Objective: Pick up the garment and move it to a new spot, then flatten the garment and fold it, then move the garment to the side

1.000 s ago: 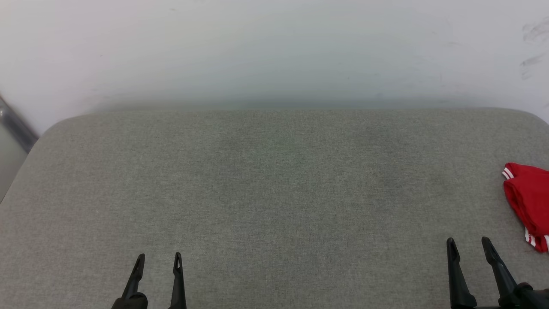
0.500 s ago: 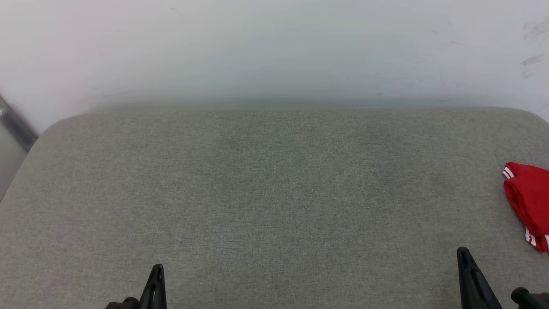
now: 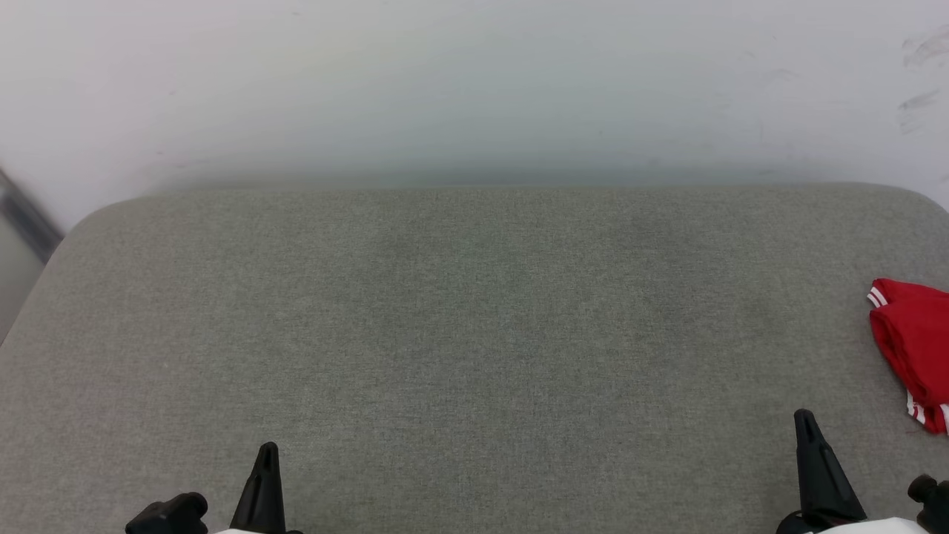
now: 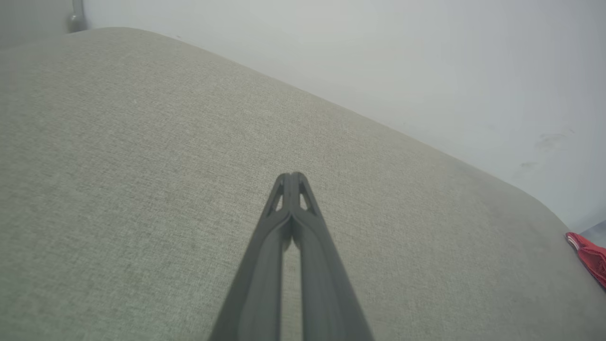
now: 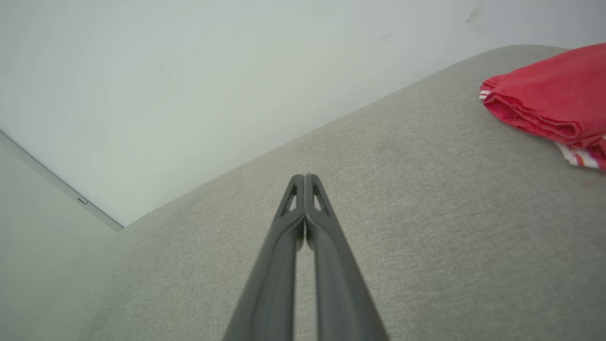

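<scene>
The garment is a folded red bundle with red-and-white striped trim, lying at the right edge of the grey fabric surface; part of it runs out of the head view. It also lies at the upper right of the right wrist view as the garment, and as a red sliver, the garment, at the far right of the left wrist view. My left gripper sits low at the lower left, shut and empty, tips together as the left gripper. My right gripper is shut and empty too, left of and nearer than the garment; its tips meet at the right gripper.
A pale wall rises behind the surface's rounded far edge. A dark strip runs down at the far left beyond the surface's corner.
Both grippers went from open, fingers apart, to shut. The garment has stayed where it lies.
</scene>
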